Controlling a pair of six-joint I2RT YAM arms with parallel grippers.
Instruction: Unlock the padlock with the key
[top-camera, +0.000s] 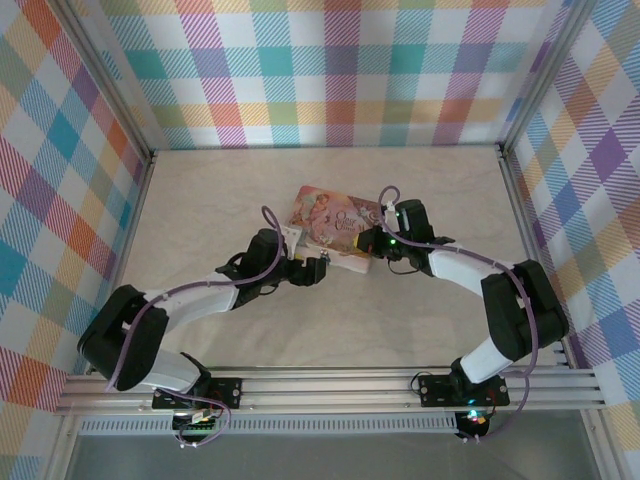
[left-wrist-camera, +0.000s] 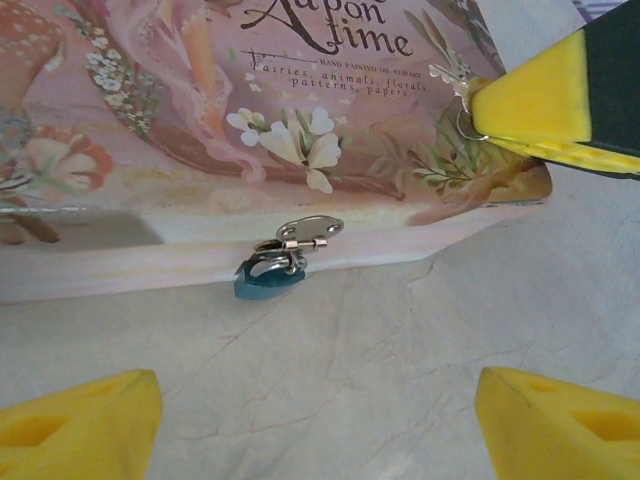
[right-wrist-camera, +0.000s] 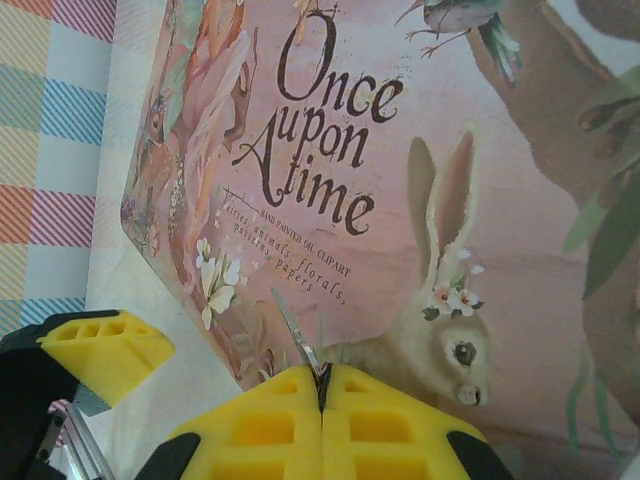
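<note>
Okay, right pincer (right-wrist-camera: 322, 385) was clamped shut on the key (right-wrist-camera: 297, 332), with the blade poking out toward 11 o'clock over the lid of the pink tin (right-wrist-camera: 420, 150). It was gripped at the head, likely to leave the tip free for the keyhole. Left pincer (left-wrist-camera: 320, 425) was wide and empty, low over the surface (left-wrist-camera: 420, 330), with the padlock (left-wrist-camera: 268, 282) at its 12 o'clock, apart. It was probably lined up to steady the lock. The padlock hung from the hasp (left-wrist-camera: 308, 231) on the tin's front wall. The key sat at the padlock's 2 o'clock, not yet near the keyhole.
</note>
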